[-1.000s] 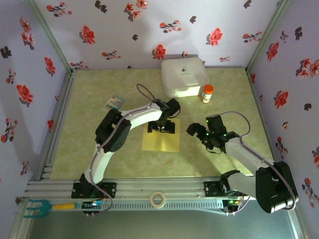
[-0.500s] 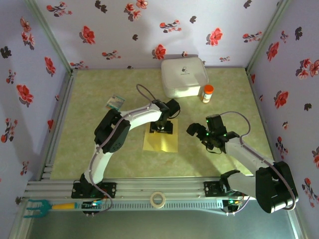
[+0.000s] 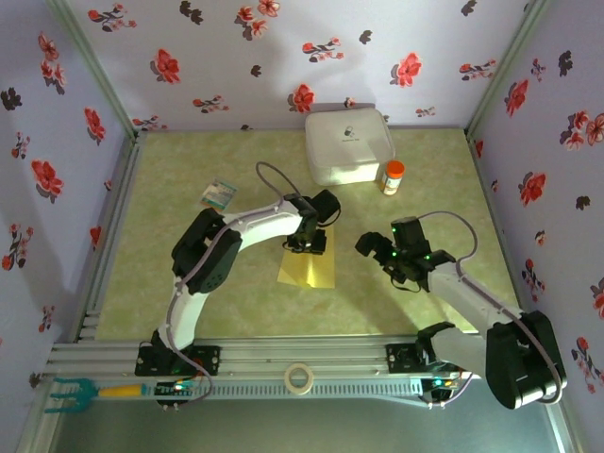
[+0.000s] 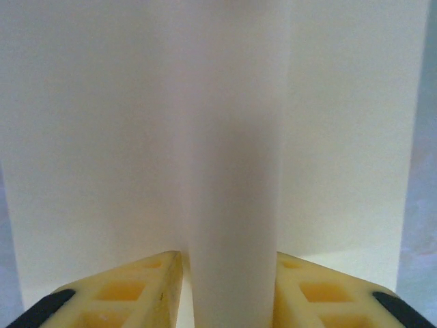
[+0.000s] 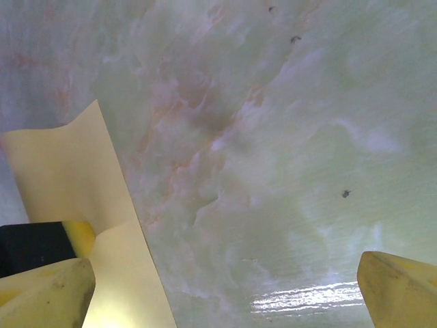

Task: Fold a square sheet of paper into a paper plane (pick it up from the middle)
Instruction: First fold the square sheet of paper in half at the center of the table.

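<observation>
Your left gripper [image 3: 310,242] is pinching the square sheet of paper [image 3: 308,271] at its middle, with a raised ridge between the fingers [image 4: 153,280]. The sheet lies on the table [image 3: 170,283], on the near side of the white box [image 3: 347,144]. Your right gripper [image 3: 366,247] gapes wide and holds nothing.

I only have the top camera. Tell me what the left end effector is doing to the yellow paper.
Observer: On the left wrist camera, the left end effector has a raised ridge of the yellow paper squeezed between its fingers.
Operator: Check whether the sheet lies flat.
Observer: It doesn't; the right wrist camera shows part of it lifting off the table.
Operator: Report the right end effector.
Observer: The right end effector is wide open, with bare table between its fingers.
</observation>
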`<action>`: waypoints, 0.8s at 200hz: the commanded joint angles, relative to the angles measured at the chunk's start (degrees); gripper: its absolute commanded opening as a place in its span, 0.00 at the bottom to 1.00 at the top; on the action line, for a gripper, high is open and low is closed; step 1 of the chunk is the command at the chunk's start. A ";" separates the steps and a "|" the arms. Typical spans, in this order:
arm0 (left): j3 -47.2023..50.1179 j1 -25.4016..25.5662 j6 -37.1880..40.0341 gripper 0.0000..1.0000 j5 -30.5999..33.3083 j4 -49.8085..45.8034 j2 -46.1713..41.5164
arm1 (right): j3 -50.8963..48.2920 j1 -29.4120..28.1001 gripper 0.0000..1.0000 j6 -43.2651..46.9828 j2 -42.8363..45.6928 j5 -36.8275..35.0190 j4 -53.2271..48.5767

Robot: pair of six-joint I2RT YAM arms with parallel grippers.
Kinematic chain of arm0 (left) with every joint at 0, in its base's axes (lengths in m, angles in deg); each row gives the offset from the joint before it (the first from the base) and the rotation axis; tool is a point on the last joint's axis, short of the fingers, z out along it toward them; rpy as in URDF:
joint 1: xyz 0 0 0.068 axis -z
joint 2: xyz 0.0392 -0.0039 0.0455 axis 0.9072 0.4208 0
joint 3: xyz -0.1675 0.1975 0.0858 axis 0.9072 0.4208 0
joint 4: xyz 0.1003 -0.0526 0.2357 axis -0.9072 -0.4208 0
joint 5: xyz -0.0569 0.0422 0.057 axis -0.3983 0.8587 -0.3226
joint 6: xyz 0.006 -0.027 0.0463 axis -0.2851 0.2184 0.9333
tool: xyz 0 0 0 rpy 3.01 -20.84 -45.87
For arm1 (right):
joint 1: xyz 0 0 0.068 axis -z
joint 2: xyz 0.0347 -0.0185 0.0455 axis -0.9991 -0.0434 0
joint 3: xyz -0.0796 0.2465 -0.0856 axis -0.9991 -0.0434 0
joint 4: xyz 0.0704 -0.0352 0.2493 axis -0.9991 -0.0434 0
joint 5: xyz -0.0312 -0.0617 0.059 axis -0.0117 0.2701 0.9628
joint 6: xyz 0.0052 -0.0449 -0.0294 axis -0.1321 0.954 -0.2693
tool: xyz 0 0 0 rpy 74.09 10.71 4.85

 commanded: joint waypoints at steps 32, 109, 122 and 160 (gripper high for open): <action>5.54 -2.38 2.52 0.36 -10.61 10.82 -10.57 | 3.07 0.41 0.99 -2.08 1.60 -6.00 -4.34; 23.68 -9.79 -12.50 0.36 -39.12 46.49 -17.27 | -1.05 0.41 0.96 -3.09 7.94 -1.13 7.53; 25.80 -10.47 -15.83 0.37 -40.96 51.44 -16.82 | -2.35 0.44 0.96 -3.31 9.19 -0.45 9.70; 27.38 -10.97 -17.07 0.37 -41.80 51.83 -13.00 | -3.14 0.40 0.94 -2.92 8.80 3.80 12.66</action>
